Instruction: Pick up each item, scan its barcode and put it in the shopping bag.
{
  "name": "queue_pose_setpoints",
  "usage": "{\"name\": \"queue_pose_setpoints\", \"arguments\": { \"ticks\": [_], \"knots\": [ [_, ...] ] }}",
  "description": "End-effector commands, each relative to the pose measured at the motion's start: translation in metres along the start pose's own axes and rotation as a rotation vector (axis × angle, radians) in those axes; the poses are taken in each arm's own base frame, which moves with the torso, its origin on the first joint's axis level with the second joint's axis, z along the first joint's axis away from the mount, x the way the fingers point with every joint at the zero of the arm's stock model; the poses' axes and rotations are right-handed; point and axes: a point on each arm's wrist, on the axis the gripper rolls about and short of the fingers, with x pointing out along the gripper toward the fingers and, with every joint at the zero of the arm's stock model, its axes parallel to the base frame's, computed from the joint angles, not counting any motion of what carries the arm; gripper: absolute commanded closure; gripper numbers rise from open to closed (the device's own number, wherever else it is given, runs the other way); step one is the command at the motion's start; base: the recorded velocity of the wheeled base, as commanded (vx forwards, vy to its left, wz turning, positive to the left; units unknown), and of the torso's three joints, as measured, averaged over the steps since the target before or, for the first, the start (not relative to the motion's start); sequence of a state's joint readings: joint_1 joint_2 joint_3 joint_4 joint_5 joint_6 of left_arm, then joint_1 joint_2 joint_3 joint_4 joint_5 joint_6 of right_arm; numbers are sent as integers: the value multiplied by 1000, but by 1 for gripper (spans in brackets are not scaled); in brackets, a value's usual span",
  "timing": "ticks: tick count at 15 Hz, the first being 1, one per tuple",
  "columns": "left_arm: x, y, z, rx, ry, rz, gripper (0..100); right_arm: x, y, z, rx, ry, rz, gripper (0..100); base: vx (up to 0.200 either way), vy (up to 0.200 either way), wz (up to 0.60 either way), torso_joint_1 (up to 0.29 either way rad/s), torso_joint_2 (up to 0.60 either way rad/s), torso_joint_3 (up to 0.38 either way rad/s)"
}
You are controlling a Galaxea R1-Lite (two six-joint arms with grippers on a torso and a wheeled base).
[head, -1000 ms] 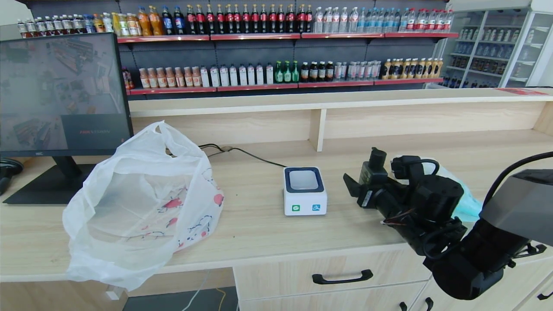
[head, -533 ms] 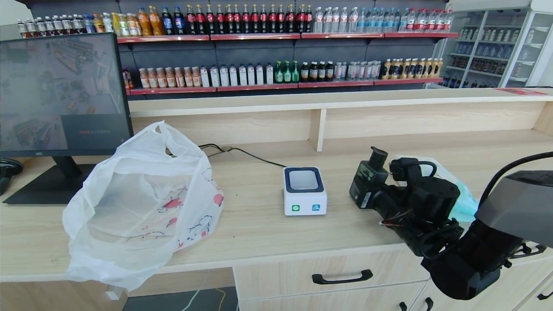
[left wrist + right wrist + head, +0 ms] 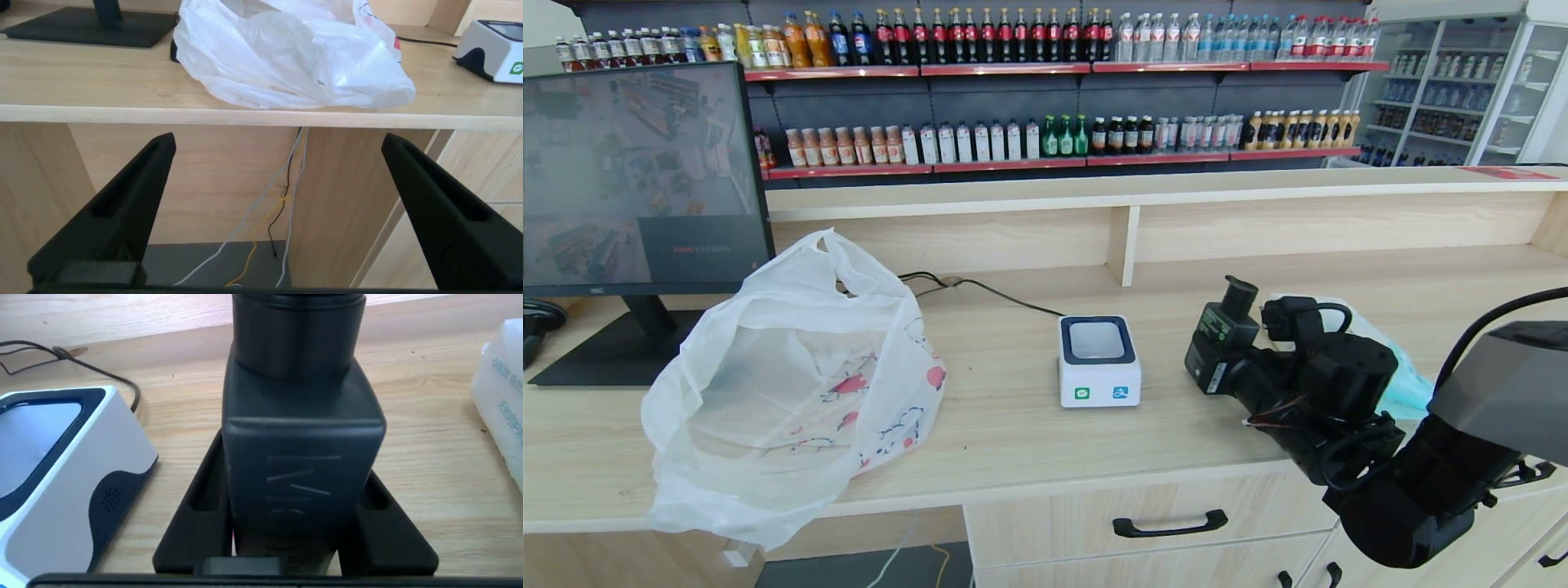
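From the head: clamps the right gripper (image 3: 1213,359) on a dark bottle (image 3: 1223,331), fingers closed against its square body, cap pointing up. Finds the scanner (image 3: 1098,359) just off the gripper's left side, window facing up, not touching the bottle. Places the shopping bag (image 3: 792,384) well beyond the scanner on that same side, mouth slumped open.

From the left wrist: shows the left gripper (image 3: 278,143) spread wide, holding nothing, below the counter edge with the shopping bag (image 3: 286,49) above and ahead of it.

From the right wrist: confirms the right gripper (image 3: 294,531) shut on the bottle (image 3: 302,433), long axis running upright across the fingers (image 3: 196,514). Sets the scanner (image 3: 57,465) close beside the bottle.

Probably calls for a short sideways carry toward the scanner window, right arm far nearer than left.
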State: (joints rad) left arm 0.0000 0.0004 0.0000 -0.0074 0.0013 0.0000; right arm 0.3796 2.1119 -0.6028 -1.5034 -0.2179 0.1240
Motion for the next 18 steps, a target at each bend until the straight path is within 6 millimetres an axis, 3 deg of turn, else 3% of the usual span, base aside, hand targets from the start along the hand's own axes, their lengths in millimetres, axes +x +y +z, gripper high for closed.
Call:
{"name": "queue_pose_setpoints", "arguments": {
  "ticks": [1, 4, 9, 12, 13, 14, 15, 18],
  "knots": [
    [0, 0, 0, 0, -1, 0, 0, -2, 2, 3, 2, -8, 8, 100, 0, 0, 0, 0, 0, 0],
    [0, 0, 0, 0, -1, 0, 0, -6, 5, 8, 5, -19, 17, 100, 0, 0, 0, 0, 0, 0],
    [0, 0, 0, 0, -1, 0, 0, -44, 20, 36, 16, -62, 89, 100, 0, 0, 0, 0, 0, 0],
    [0, 0, 0, 0, -1, 0, 0, -85, 10, 55, 22, -83, 98, 100, 0, 0, 0, 0, 0, 0],
    [0, 0, 0, 0, -1, 0, 0, -89, 9, 56, 22, -85, 99, 100, 0, 0, 0, 0, 0, 0],
    [0, 0, 0, 0, -1, 0, 0, -123, -1, 62, 20, -84, 104, 100, 0, 0, 0, 0, 0, 0],
    [0, 0, 0, 0, -1, 0, 0, -135, -5, 65, 23, -96, 108, 100, 0, 0, 0, 0, 0, 0],
    [0, 0, 0, 0, -1, 0, 0, -157, -10, 69, 22, -112, 152, 100, 0, 0, 0, 0, 0, 0]
  ]
}}
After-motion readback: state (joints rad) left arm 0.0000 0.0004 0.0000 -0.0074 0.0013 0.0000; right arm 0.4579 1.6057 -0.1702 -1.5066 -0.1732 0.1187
